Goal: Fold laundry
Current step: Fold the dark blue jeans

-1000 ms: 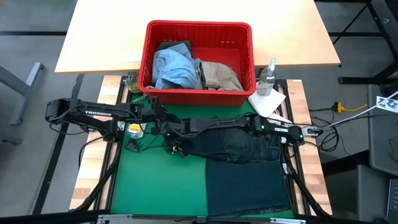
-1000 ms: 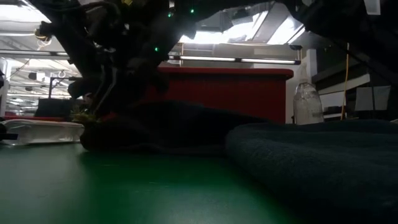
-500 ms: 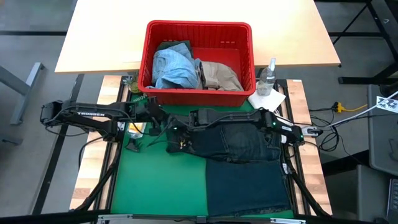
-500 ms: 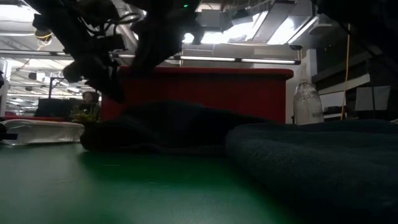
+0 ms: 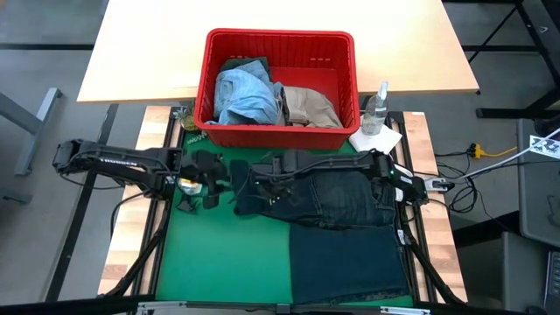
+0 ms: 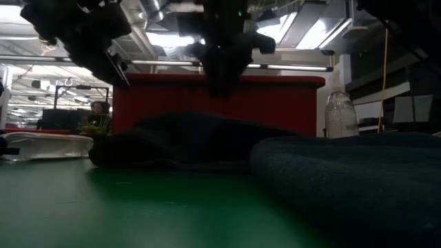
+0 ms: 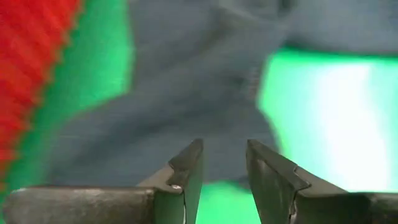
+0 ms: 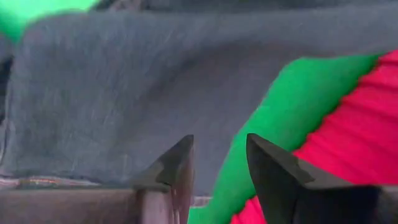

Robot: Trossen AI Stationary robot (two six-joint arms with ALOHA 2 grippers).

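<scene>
- Nearest the camera, a green mat covers the work table, with bare wooden slats showing at its sides.
- Dark navy jeans lie flat on the mat's right half (a folded, thicker part sits closest).
- The left gripper hovers above the mat just beside the jeans' left edge, its fingers parted with a narrow gap, holding nothing.
- The right gripper hangs over the jeans' far left corner, fingers likewise apart and empty.
- Behind, a red plastic basket holds light blue denim, a beige khaki piece and a dark olive green piece.
- A clear bottle stands beside the basket on a white cloth.
- Farther off, a pale tabletop; beyond it, ceiling strip lights.
</scene>
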